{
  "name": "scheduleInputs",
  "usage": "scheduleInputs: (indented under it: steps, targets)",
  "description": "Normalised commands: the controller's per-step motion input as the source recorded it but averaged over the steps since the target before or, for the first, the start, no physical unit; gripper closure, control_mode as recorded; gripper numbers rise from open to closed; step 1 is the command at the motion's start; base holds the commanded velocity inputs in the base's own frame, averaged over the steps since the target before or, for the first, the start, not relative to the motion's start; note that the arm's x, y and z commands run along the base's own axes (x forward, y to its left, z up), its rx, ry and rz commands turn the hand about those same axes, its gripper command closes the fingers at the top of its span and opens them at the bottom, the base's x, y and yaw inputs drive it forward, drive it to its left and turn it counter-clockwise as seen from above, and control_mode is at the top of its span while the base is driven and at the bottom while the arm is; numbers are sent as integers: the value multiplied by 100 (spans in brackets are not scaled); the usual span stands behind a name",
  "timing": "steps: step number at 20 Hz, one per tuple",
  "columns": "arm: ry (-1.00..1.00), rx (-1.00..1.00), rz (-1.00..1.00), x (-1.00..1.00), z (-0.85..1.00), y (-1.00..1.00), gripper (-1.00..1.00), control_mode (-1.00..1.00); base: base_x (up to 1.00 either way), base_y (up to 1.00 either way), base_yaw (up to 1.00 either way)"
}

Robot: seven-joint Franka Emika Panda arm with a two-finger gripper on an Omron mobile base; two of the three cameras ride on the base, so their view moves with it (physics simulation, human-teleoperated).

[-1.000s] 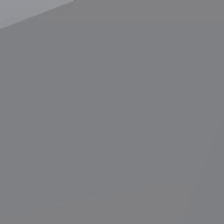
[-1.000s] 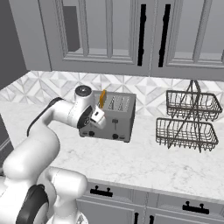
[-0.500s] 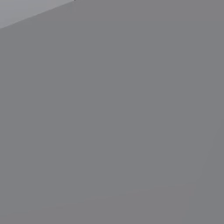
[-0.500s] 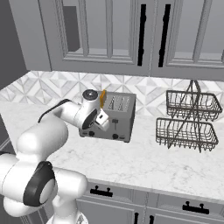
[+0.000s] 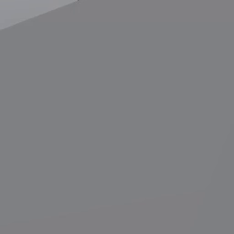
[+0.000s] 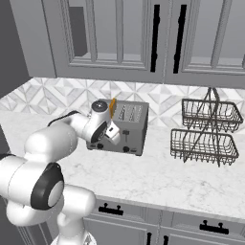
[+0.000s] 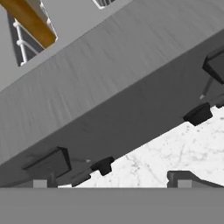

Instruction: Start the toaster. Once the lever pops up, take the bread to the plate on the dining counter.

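Now the fingers [image 7: 111, 183] hang spread and empty at the toaster's [image 6: 125, 127] front, bread [image 6: 112, 106] sitting in its slot. Starting it is the step; next, press the lever [image 7: 48, 162] down

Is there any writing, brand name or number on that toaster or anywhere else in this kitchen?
None can be read.
Toaster: plain grey metal with dark knobs, no brand or numbers; close up in the hand view its side is bare too.
Cabinets, wire basket rack and marble counter: no labels or signs.
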Motion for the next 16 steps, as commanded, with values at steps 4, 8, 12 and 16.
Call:
scheduleInputs:
  steps: [4,8,12,16]
  targets:
    - [0,0,-3,19,-8,0,-100,-100,0,0,0]
    - [0,1,-1,23,-12,0,-100,-100,0,0,0]
    - [0,1,-1,9,-32,0,-100,-100,0,0,0]
    - [0,0,-1,-3,-59,0,-100,-100,0,0,0]
